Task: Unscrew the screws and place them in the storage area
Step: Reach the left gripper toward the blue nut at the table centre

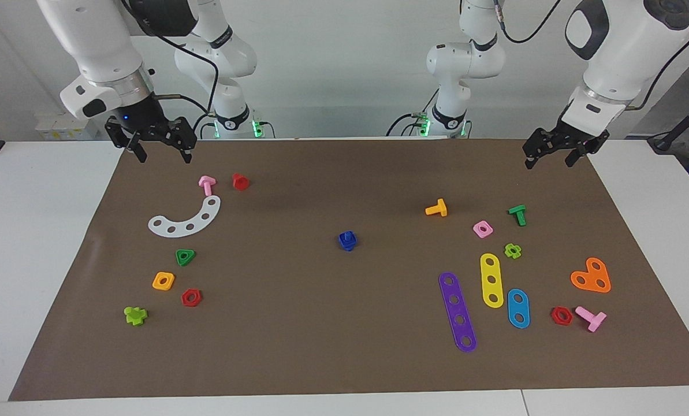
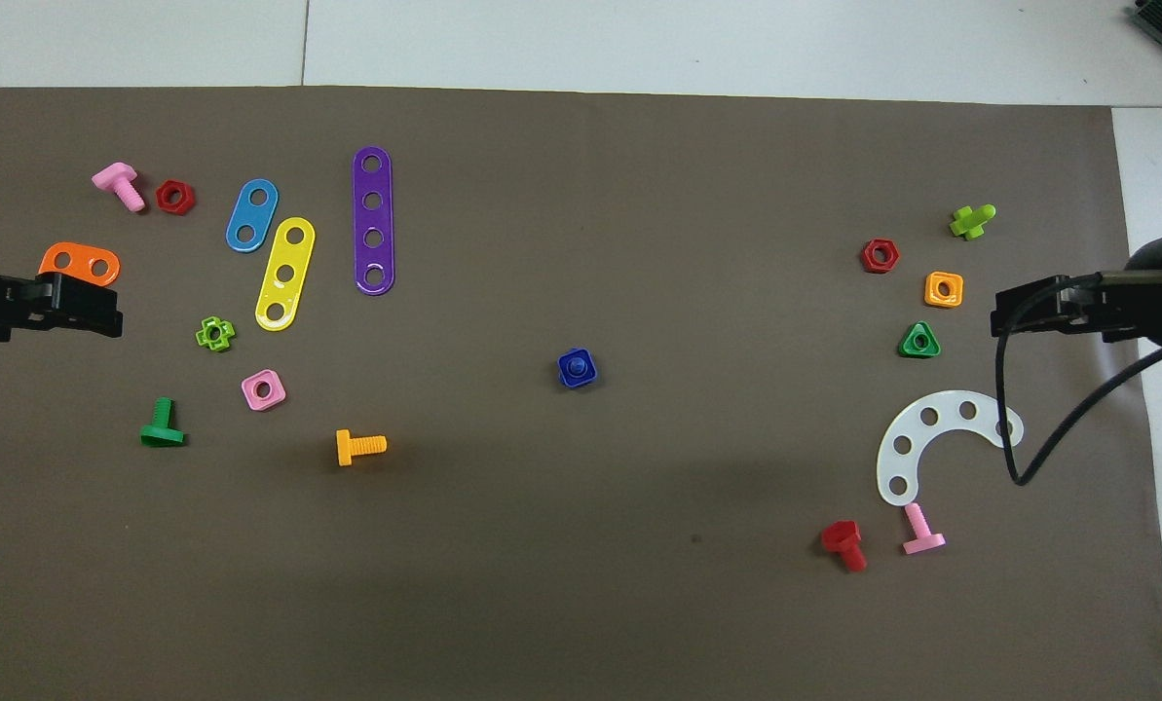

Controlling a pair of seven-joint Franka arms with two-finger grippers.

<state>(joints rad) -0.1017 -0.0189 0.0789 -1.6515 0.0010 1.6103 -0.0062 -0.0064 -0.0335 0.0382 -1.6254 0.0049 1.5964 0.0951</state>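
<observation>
Right gripper: right gripper (image 1: 159, 151) hangs over the mat's right side, about midway between the near and far edges; fingers spread, nothing between them.
Left gripper: left gripper (image 1: 555, 157) hangs over the matching spot on the mat's left side; fingers likewise spread and empty (both arms look to be waiting).
Near row: pink plastic T-bolt (image 1: 207, 185) and red plastic bolt (image 1: 240, 181) lie closest to the robots, beside the white curved strip with holes (image 1: 187, 219).
Screw: small dark-blue plastic toy bolt (image 1: 347, 239) sits mid-mat, well apart from everything else, seated in a flat dark-blue square plastic nut (image 2: 578, 369); stem hidden inside the nut.
Handling, judged: light, rigid moulded plastic, smooth and likely a bit slippery; not fragile. The nut is loose on the brown paper mat (image 1: 344, 370), so it would probably spin along unless one gripper pins it.
Grip point, judged: the head, across its flat sides, from above; the nut by its square edges.
Far row: purple plastic four-hole strip (image 1: 458, 312) lies farthest from the robots.
Storage area: cannot tell which spot it is.
</observation>
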